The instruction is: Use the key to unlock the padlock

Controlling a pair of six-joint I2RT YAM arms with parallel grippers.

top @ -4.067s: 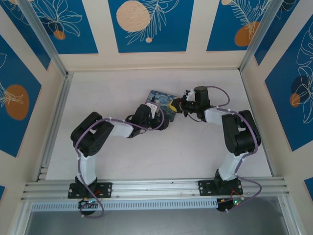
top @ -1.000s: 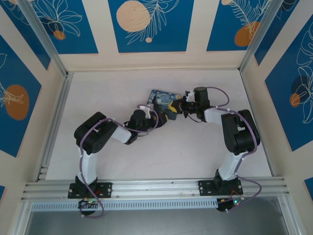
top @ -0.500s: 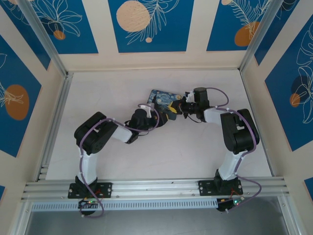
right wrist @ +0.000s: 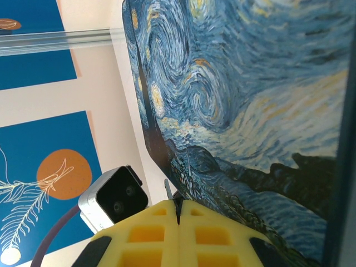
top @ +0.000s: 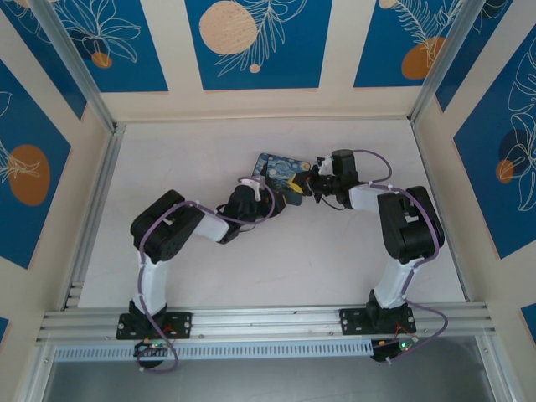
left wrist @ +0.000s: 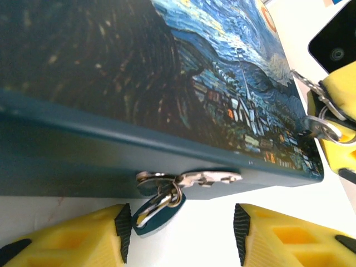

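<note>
At the bottom centre of the left wrist view, the padlock (left wrist: pixel 157 216) dangles from the tin (left wrist: pixel 111 83) between the left gripper's (left wrist: pixel 182 231) parted fingers (nearer the frame-left one), while the right gripper (right wrist: pixel 178 214), pressed together, apparently pinches the key (right wrist: pixel 167 188).
</note>
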